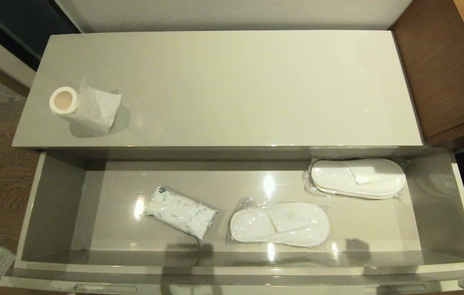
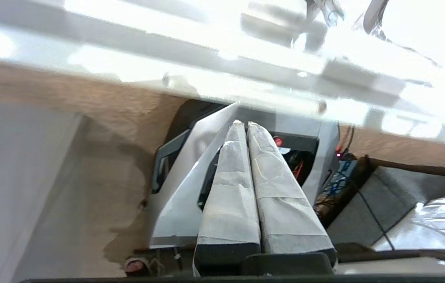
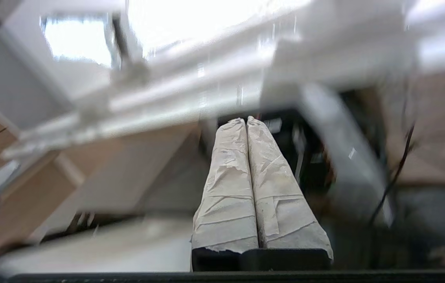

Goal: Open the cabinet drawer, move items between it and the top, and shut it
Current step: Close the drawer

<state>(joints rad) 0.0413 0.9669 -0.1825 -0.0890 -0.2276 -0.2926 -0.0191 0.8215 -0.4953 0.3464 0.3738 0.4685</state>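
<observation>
Both of my grippers hang below the near edge of the cabinet drawer, the right one just showing in the corner of the head camera's sight; my left gripper has its taped fingers pressed together on nothing, and my right gripper is likewise closed and empty, each pointing down past the drawer's underside toward my own base.

Pictured from above: the drawer stands pulled fully out toward me, its grey floor showing. Inside lie a patterned tissue pack left of centre, a bagged pair of white slippers near the middle, and a second bagged pair at the far right. On the top, a roll of toilet paper sits at the far left, its loose sheet trailing.

By my reading, the opening step is done and the swapping of items has not begun. The next move calls for raising one arm over the front lip, spreading its fingers and descending on a chosen item. The slipper bags look slick and flat, so I would judge a pinch at the crinkled plastic edge safer than a grab from above. Everything I need lies above and beyond my hands, well apart from them.
</observation>
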